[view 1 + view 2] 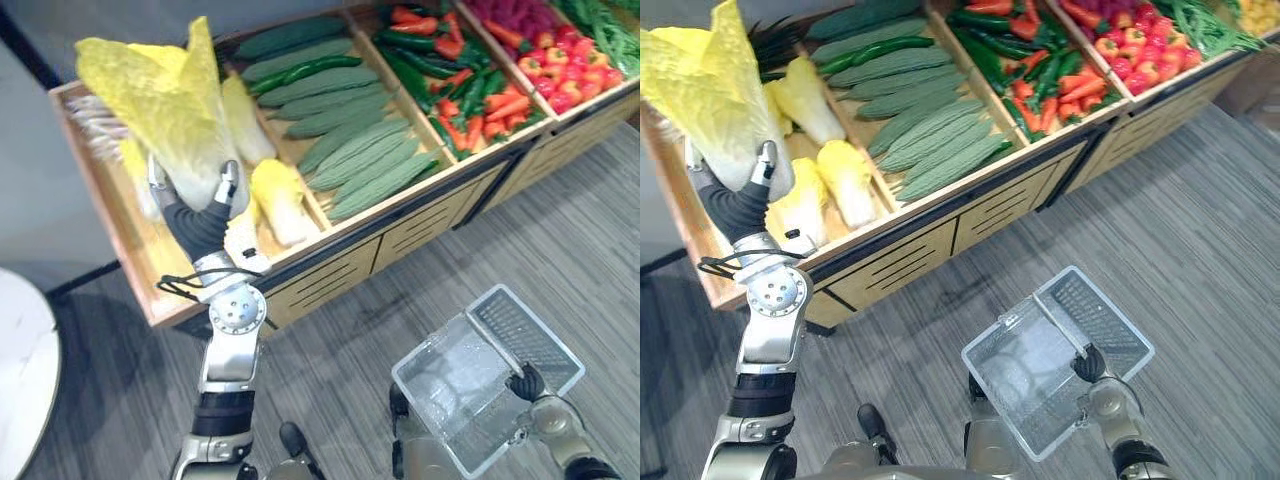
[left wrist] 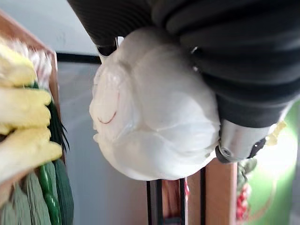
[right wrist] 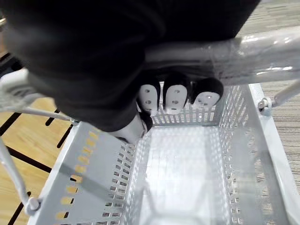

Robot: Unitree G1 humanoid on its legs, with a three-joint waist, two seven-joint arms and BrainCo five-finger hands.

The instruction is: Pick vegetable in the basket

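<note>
Two hands are busy: the left hand point(image 1: 203, 222) has its fingers curled round a yellow-leaved cabbage point(image 1: 165, 90) held over the wooden stand's point(image 1: 320, 272) left compartment, while the right hand point(image 1: 526, 382) clasps the empty clear basket point(image 1: 448, 388) by its handle point(image 3: 234, 46) above the floor point(image 1: 560, 240).

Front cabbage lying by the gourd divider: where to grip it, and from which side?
Probably the cabbage's pale stem half, from above, with the hand wrapped across its width. It lies on its side with the stem toward the bin's front edge, and the leafy end looks loose.
</note>
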